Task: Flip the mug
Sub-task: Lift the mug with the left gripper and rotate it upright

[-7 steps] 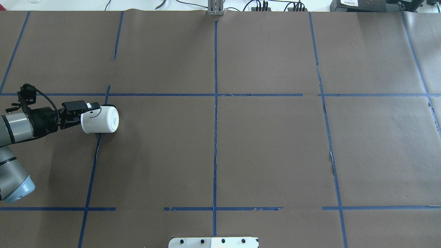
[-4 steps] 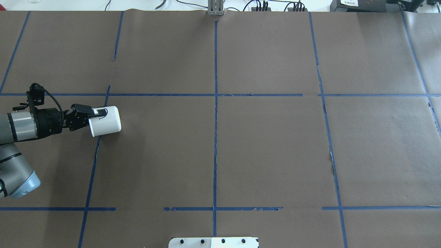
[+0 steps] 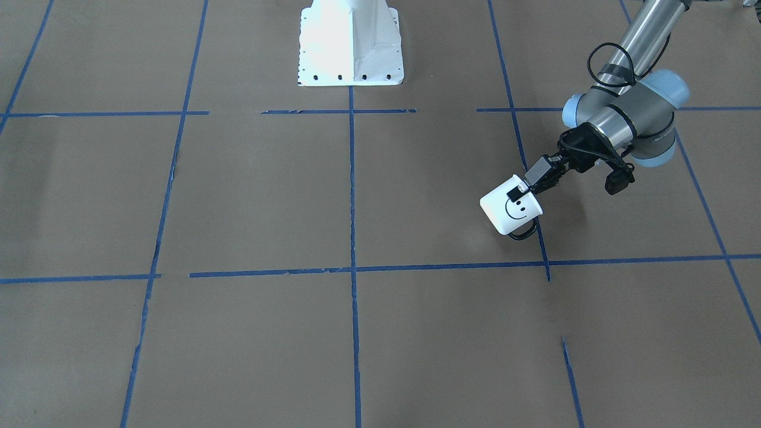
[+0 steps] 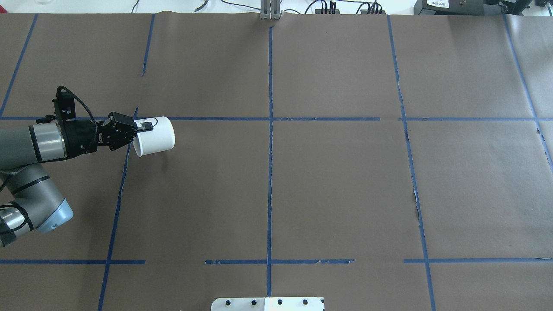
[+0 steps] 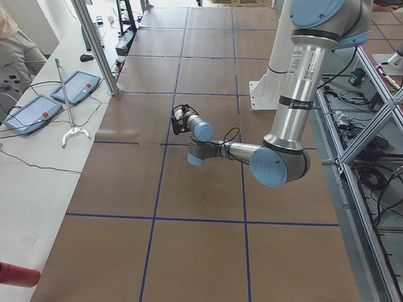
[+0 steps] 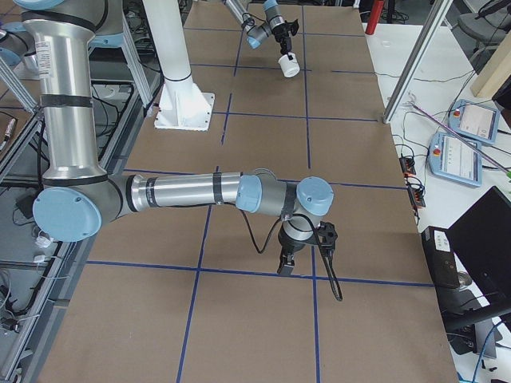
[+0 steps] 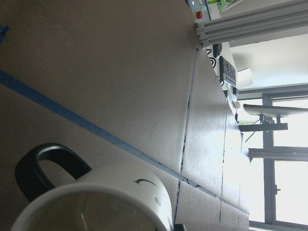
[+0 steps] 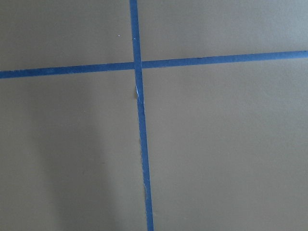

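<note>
The white mug (image 4: 155,135) with a black smiley face (image 3: 516,209) and a black loop handle (image 3: 524,233) is held on its side at the table's left. Its mouth faces my left gripper and its base points away. My left gripper (image 4: 142,128) is shut on the mug's rim, with one finger inside the mouth. The left wrist view shows the mug (image 7: 110,197) close up, pale interior and handle at the lower left. The far mug (image 6: 289,65) seems to hang a little above the table. My right gripper (image 6: 286,263) shows only in the exterior right view, low over a tape crossing; I cannot tell whether it is open.
Brown paper with blue tape grid lines (image 4: 270,129) covers the table. The white robot base plate (image 3: 351,47) stands at the robot's edge. Tablets and cables (image 5: 38,107) lie on a side table beyond the far edge.
My left gripper has carried the mug away from the robot and to the right. The mug has rolled so only part of the smiley face shows from overhead.
</note>
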